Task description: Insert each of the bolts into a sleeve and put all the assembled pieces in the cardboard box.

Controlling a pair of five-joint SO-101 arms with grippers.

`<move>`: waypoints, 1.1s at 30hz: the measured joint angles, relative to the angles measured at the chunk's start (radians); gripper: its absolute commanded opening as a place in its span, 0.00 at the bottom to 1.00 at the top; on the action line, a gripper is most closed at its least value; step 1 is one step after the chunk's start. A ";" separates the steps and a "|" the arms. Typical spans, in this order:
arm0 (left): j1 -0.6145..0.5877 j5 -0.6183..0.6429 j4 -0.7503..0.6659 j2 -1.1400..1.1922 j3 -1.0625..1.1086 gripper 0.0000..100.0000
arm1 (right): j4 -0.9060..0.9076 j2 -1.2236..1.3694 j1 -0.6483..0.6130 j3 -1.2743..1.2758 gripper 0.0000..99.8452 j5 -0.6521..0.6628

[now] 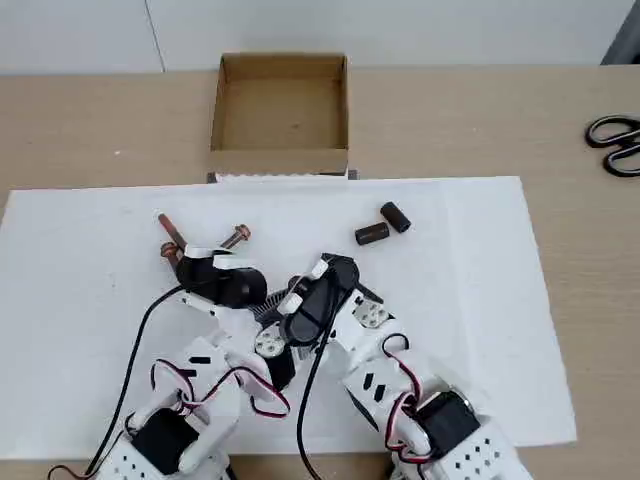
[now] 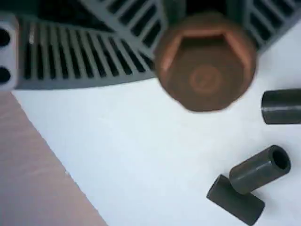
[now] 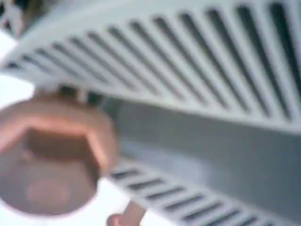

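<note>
A copper hex-head bolt (image 2: 205, 61) fills the left wrist view head-on, with my left gripper (image 2: 202, 19) shut on it between grey ribbed fingers (image 2: 94, 52). Three dark sleeves (image 2: 258, 169) lie on the white mat beyond it. In the right wrist view what looks like the same bolt head (image 3: 47, 160) sits against ribbed fingers (image 3: 188, 66), and my right gripper (image 3: 70, 108) is not clearly shut on it. From above, both arms meet mid-mat. Loose bolts (image 1: 238, 235) lie to their left, two sleeves (image 1: 372, 233) to their right. The cardboard box (image 1: 228, 110) stands open behind the mat.
The white mat (image 1: 480, 320) covers most of the wooden table (image 1: 100, 120). Scissors (image 1: 615, 145) lie at the far right edge. Arm cables (image 1: 130, 370) trail over the mat's near side. One loose bolt's end (image 3: 126, 216) shows beyond the right gripper.
</note>
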 measured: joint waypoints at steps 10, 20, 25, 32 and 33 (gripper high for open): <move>-0.003 -0.143 0.025 -0.002 -0.002 0.26 | 0.000 0.000 0.017 0.002 0.00 0.000; -0.023 -0.144 0.109 0.009 -0.077 0.28 | 0.000 -0.017 0.025 -0.003 0.00 0.000; -0.023 -0.152 0.140 0.012 -0.124 0.28 | 0.000 -0.020 0.021 -0.008 0.00 0.000; -0.035 -0.141 0.140 0.015 -0.180 0.28 | -0.011 -0.023 0.023 -0.017 0.00 -0.002; -0.041 -0.157 0.140 0.008 -0.209 0.28 | -0.018 -0.011 0.026 0.008 0.00 -0.005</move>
